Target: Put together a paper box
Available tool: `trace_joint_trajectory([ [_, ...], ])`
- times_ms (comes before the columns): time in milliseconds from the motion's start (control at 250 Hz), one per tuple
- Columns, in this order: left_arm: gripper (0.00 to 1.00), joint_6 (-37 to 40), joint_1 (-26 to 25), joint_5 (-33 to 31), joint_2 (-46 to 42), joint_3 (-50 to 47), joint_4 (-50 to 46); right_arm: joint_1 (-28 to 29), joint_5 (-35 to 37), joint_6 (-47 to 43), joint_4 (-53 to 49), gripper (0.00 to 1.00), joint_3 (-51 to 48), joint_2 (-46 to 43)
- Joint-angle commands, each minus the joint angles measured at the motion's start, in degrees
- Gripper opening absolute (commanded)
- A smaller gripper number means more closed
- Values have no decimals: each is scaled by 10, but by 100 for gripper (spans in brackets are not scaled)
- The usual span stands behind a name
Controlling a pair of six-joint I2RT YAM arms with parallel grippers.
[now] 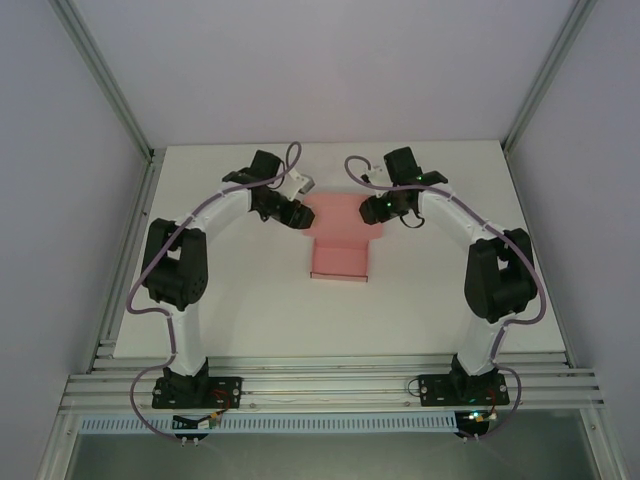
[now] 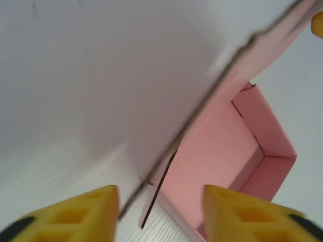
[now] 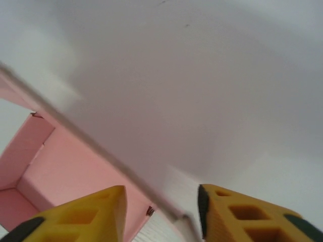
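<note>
So the pink paper box (image 1: 338, 258) is sitting open on the white table (image 1: 220, 300), about midway between the two arms. Its shallow tray is facing the arm bases and its lid flap (image 1: 340, 212) is sticking out from the tray's far side. The left gripper (image 1: 300, 217) is reaching in at the flap's left edge and the right gripper (image 1: 378, 208) is reaching in at its right edge, so they're facing each other across the box.

On the left wrist camera, the flap (image 2: 267, 43) is showing up edge-on, and that edge is running right into the gap between the left gripper's (image 2: 160, 189) yellow fingers (image 2: 75, 217). The tray's pink inside (image 2: 222, 146) is lying just past them. The jaws are standing partway apart, not clamped on the paper (it's sitting closer to one finger than the other, though).

Same deal on the right wrist camera. The flap's edge is passing between the right gripper's (image 3: 161, 187) fingers (image 3: 242, 212), and they're standing partway apart too, not pinching it. The tray (image 3: 65, 166) is showing beside them. I can tell that both flap edges are up off the table.
</note>
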Motion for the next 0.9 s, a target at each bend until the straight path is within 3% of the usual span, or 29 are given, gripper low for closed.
trace_joint_trajectory([
  [0,32,10,-16,1,-21,-4,-3,0,-26,-7,-16,33,6,1],
  [56,24,10,-21,-6,-28,-7,1,1,-22,-8,-19,26,4,-4],
  [192,3,-1,-37,-37,-45,-21,25,1,-19,-3,-38,0,8,-10],
  [411,0,-65,-61,-133,-69,-36,66,8,1,51,-2,0,-12,-38],
  [691,0,-172,-102,-247,-91,-55,123,78,153,166,86,0,-40,-72],
  [899,0,-230,-106,-290,-86,-50,131,89,162,272,93,0,-41,-75],
])
